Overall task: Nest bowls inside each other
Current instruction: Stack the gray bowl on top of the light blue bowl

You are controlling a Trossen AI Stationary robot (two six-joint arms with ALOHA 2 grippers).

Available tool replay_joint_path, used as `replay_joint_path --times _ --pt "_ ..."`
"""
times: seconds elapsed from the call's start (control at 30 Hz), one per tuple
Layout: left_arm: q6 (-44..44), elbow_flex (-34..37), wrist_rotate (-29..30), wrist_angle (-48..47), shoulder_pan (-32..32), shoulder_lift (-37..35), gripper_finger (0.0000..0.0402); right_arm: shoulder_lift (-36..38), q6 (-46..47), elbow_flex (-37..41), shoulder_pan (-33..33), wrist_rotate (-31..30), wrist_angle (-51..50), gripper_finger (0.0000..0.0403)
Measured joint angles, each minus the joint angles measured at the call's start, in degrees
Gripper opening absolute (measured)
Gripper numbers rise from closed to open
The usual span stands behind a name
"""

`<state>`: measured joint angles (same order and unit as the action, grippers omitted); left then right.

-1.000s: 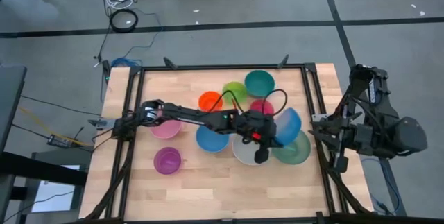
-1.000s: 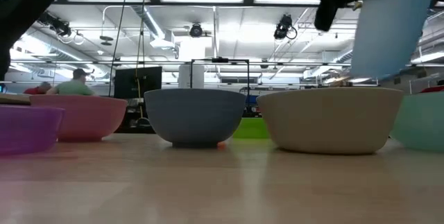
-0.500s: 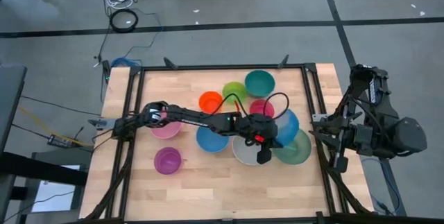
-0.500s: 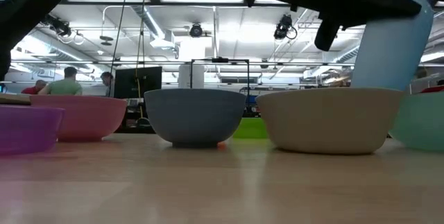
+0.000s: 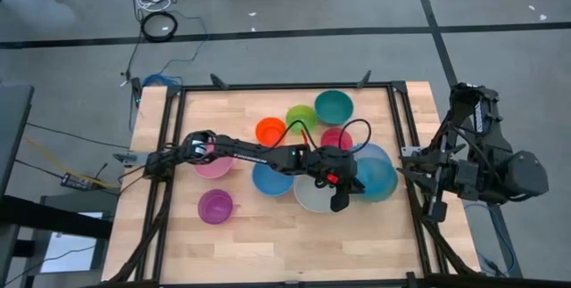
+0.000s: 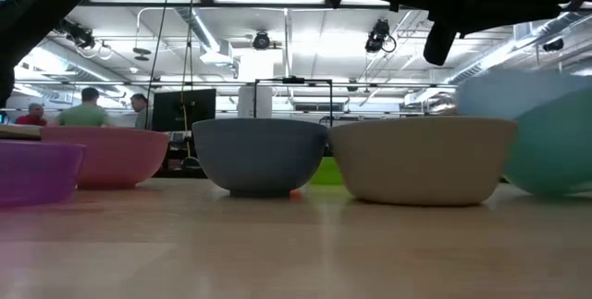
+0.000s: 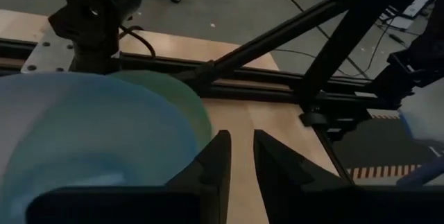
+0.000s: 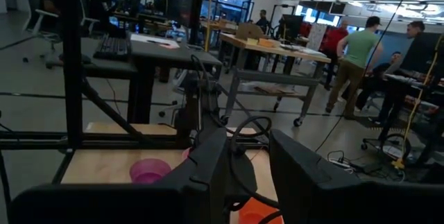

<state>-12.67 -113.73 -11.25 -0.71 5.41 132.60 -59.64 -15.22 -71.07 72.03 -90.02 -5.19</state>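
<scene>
My left gripper [image 5: 338, 201] reaches across the table and stands open above the white bowl [image 5: 310, 197], with nothing between its fingers [image 7: 241, 160]. The light blue bowl [image 5: 375, 172] sits tilted inside the pale green bowl [image 7: 186, 100] right beside it, its rim close to one finger; whether they touch does not show. Blue [image 5: 270, 179], orange [image 5: 269, 130], lime [image 5: 301, 117], teal [image 5: 334, 106], magenta [image 5: 335, 137], pink [image 5: 213, 166] and purple [image 5: 215, 206] bowls stand singly on their bases. My right gripper [image 8: 250, 175] waits open off the table's right edge.
A black frame rail [image 5: 400, 145] runs around the wooden table top [image 5: 268, 243]; the near strip of the wood is bare. In the low view the white bowl [image 6: 421, 160], the blue bowl [image 6: 259, 155] and the pink bowl [image 6: 111, 155] stand in a row. People move in the room behind.
The light blue bowl, held tilted on edge over the pale green bowl a second ago, has dropped and now lies tilted inside it. My left gripper has let go of it and stays above. The white bowl has been nudged a little toward the table's left.
</scene>
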Motion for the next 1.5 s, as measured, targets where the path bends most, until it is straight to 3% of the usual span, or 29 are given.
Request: replay_joint_path --times 0.47,0.63,0.77,0.97,1.23,1.37,1.5 --pt "-0.02 0.02 0.01 1.03 -0.24 -0.04 0.0074 0.00 0.23 0.00 0.00 0.02 -0.20 0.0096" --pt "1.16 0.05 -0.30 -1.08 -1.05 -1.23 0.0074 0.02 10.38 0.00 -1.02 0.19 -10.16 0.0096" --pt "5.06 -2.55 1.24 -9.38 -1.55 -3.78 0.0074 0.02 22.25 0.04 -2.02 0.16 -20.17 0.0096" --pt "13.67 -7.00 9.62 -30.34 -1.65 -8.50 0.0074 0.02 34.43 0.04 -4.35 0.17 -28.76 0.0089" --pt "14.87 -8.65 19.48 -54.57 -1.45 -22.38 0.0074 0.02 44.98 0.04 -8.42 0.72 -38.69 0.0074" --pt "13.42 -8.66 21.37 -57.46 -0.36 -30.85 0.0074 0.02 52.25 0.04 -13.68 6.32 -46.06 0.0068" --pt "12.26 -8.70 24.29 -58.09 0.98 -38.09 0.0074 -0.04 61.68 0.04 -22.50 16.33 -54.95 0.0066"
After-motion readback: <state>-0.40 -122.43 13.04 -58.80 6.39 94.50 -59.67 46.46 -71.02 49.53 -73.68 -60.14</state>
